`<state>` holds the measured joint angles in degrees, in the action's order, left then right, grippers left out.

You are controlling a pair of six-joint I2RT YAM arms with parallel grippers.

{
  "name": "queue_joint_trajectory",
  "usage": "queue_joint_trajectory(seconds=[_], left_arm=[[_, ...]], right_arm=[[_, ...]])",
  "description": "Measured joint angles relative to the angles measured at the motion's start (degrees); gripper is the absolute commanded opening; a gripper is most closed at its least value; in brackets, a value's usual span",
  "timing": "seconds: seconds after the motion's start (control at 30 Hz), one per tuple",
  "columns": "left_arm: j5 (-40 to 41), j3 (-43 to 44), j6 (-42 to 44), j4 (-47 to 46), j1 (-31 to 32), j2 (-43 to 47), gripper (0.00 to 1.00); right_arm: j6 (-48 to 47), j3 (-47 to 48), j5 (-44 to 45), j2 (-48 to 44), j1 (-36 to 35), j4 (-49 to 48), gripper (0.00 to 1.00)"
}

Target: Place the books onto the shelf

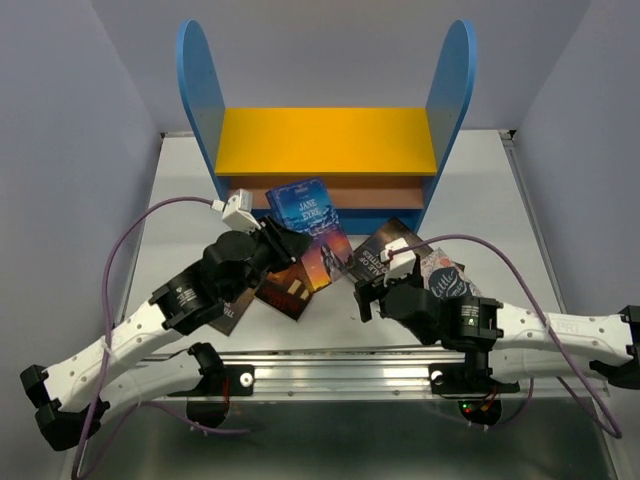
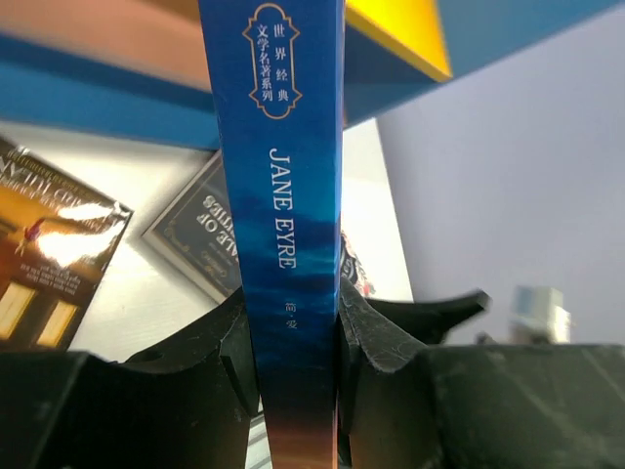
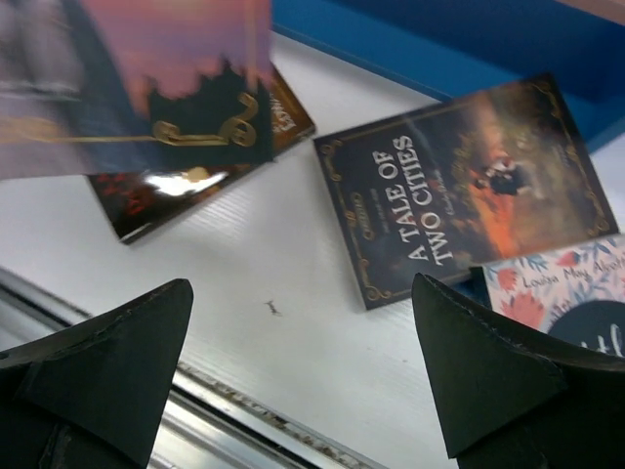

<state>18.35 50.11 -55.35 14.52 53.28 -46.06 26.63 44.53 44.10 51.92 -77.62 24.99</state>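
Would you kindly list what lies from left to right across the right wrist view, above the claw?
Jane Eyre book held up, dark book beneath it, A Tale of Two Cities, floral-covered book.

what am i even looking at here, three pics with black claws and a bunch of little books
These are two robot arms bolted side by side at the near edge of a white table, each ending in a two-finger claw. The wide picture comes from a camera above and behind them. The other two come from cameras on each wrist, so the black shapes at the bottom are that arm's own fingers.

The left gripper is shut on a blue book, Jane Eyre, held up in front of the shelf, which has blue sides and a yellow top board.

The right gripper is open and holds nothing. Beneath it on the table lie A Tale of Two Cities, a floral book and a dark book.
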Motion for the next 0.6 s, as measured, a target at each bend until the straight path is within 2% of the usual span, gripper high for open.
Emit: queue_joint_trajectory(seconds=[0.13,0.3,0.43,0.6], left_arm=[[-3.87,4.90,8.33,-0.46,0.02,1.68,0.00],[-3.96,14.51,15.76,-1.07,0.02,-2.38,0.00],[1.14,22.77,20.00,-6.34,0.24,-10.16,0.00],[9.92,30.47,21.84,-12.20,-1.49,-21.51,0.00]], right_arm=[[3.17,-0.04,5.66,3.23,-0.02,3.04,1.00],[6.93,-0.48,10.03,0.63,0.04,4.39,1.00],[8.46,-0.48,11.04,-0.57,0.07,4.48,1.00],[9.03,-0.48,10.99,2.75,0.63,4.63,1.00]])
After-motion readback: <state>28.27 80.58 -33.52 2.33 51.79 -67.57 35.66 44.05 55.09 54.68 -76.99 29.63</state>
